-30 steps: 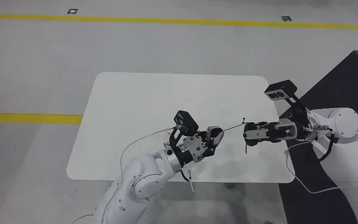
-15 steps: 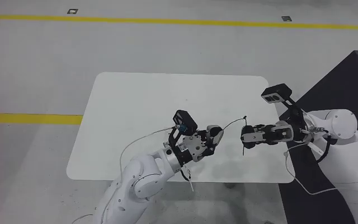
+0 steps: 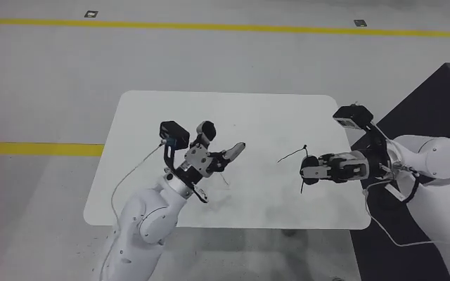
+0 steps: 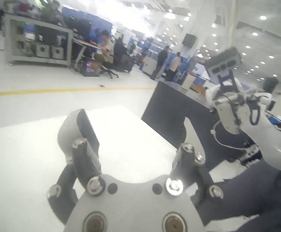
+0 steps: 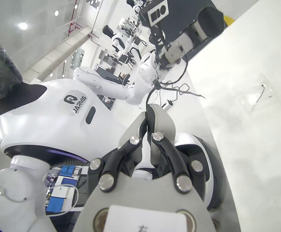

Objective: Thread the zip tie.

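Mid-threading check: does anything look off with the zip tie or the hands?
The zip tie is pinched only in the shut right hand, its free end bent and sticking out over the table. The left hand is wide open, holding nothing, apart from the tie. Whether it is threaded, I cannot tell.

Your table (image 3: pixel 176 119) is white with rounded corners and stands on a pale grey floor (image 3: pixel 232 63). A yellow line (image 3: pixel 211 27) runs across the floor beyond the table's far edge, and a second yellow stripe (image 3: pixel 49 149) meets its left side. Two small dark floor markers (image 3: pixel 91 14) sit near the far line. A black panel (image 3: pixel 429 105) is just beside the table's right edge. Past it you see a hall lit by rows of round ceiling lights (image 4: pixel 254 34), with blue partitions (image 4: pixel 76 15) and a grey metal-framed workbench (image 4: pixel 39 46).
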Action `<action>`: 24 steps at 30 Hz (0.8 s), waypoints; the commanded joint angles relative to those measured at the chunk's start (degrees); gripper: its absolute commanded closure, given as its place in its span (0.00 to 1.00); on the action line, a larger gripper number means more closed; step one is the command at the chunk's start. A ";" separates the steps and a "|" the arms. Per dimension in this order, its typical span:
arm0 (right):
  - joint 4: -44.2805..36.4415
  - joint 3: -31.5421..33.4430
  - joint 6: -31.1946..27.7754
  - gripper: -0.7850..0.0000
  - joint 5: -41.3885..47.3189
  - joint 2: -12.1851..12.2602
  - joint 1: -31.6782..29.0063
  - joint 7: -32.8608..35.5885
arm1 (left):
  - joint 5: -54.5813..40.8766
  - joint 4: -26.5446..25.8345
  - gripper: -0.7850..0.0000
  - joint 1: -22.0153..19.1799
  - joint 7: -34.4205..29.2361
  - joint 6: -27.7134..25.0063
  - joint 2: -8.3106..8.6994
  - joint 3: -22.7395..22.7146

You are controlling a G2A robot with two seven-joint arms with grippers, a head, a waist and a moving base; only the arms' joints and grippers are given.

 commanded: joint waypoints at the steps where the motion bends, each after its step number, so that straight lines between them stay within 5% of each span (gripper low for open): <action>1: -2.23 0.47 0.22 1.00 0.90 0.15 -0.41 0.23 | -0.48 -2.60 0.00 1.46 -0.20 0.83 0.40 -3.90; 8: -3.82 2.61 3.70 1.00 9.83 0.25 1.55 3.70 | -0.23 -9.10 0.00 8.06 0.50 0.73 1.12 -8.98; 19: -3.82 2.61 3.70 1.00 9.83 0.25 1.55 3.70 | -0.23 -9.10 0.00 8.06 0.50 0.73 1.12 -8.98; 24: -7.94 -5.49 1.61 1.00 -0.93 -0.80 5.96 1.60 | -0.23 -9.10 0.00 8.06 0.50 0.73 1.12 -8.98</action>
